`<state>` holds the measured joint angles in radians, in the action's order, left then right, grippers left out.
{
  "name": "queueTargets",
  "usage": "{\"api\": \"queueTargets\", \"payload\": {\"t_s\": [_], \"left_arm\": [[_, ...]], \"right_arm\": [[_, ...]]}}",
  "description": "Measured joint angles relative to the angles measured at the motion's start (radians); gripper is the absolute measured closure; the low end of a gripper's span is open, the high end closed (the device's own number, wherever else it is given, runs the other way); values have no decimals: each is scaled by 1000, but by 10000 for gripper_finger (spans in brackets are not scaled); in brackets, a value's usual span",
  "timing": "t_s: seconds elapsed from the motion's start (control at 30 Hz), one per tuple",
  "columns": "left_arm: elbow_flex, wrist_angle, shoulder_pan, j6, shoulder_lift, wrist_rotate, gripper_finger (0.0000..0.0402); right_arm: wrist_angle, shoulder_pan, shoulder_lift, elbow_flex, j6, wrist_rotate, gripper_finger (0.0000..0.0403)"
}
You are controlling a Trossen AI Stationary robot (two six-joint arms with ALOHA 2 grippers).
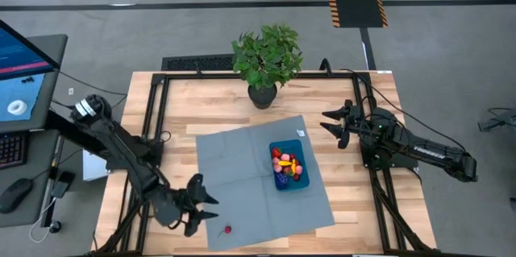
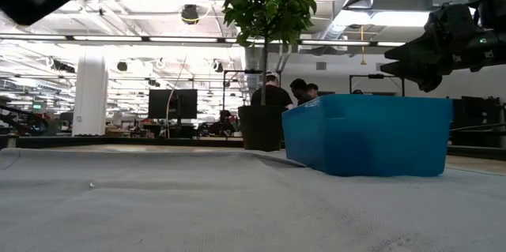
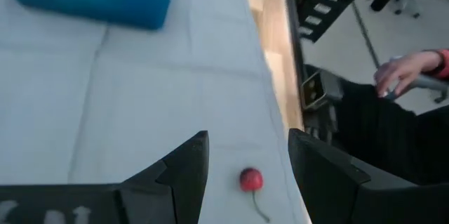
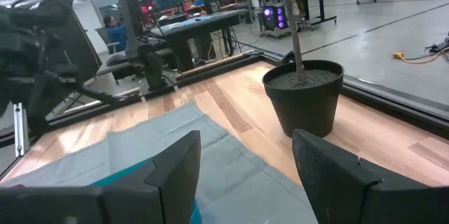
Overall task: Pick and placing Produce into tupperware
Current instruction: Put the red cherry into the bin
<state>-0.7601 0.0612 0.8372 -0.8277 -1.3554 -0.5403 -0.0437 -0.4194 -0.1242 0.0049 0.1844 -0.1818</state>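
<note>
The left gripper [image 1: 211, 207] hangs over the near-left part of the grey mat [image 1: 242, 168], its fingers [image 3: 184, 164] spread apart with nothing between them. Just beyond its tips a small red cherry [image 3: 251, 180] with a thin stem lies on the mat near the mat's near edge, well apart from the tub.

The blue tub [image 1: 289, 165] sits right of the mat's centre, and most of the produce [image 1: 287, 164] is heaped inside it, red, pink and yellow pieces.

The right gripper [image 1: 330, 125] waits off the mat's far-right corner, above bare wood, fingers [image 4: 172, 164] apart and empty. A potted plant [image 1: 266, 60] stands at the table's far edge. Someone's hand [image 3: 403, 74] shows beyond the table's near side.
</note>
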Motion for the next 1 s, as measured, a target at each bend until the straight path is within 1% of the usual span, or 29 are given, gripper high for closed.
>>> {"api": "queueTargets", "payload": {"t_s": [0.13,0.23,0.4,0.57,0.67,0.8,0.9,1.0], "left_arm": [[-25,7,32,-97,-90,-14,216],[-60,30,33,-137,-181,55,216],[-160,88,45,-191,-311,71,216],[-282,183,75,-257,-420,71,216],[-367,244,88,-267,-485,56,216],[-482,407,102,-308,-555,25,216],[-530,534,106,-378,-605,31,216],[-556,552,106,-405,-640,39,217]], "right_arm": [[0,0,0,0,0,0,154],[0,0,0,0,0,0,154],[0,0,0,0,0,0,154],[0,0,0,0,0,0,154],[0,0,0,0,0,0,154],[0,0,0,0,0,0,154],[0,0,0,0,0,0,154],[0,0,0,0,0,0,154]]}}
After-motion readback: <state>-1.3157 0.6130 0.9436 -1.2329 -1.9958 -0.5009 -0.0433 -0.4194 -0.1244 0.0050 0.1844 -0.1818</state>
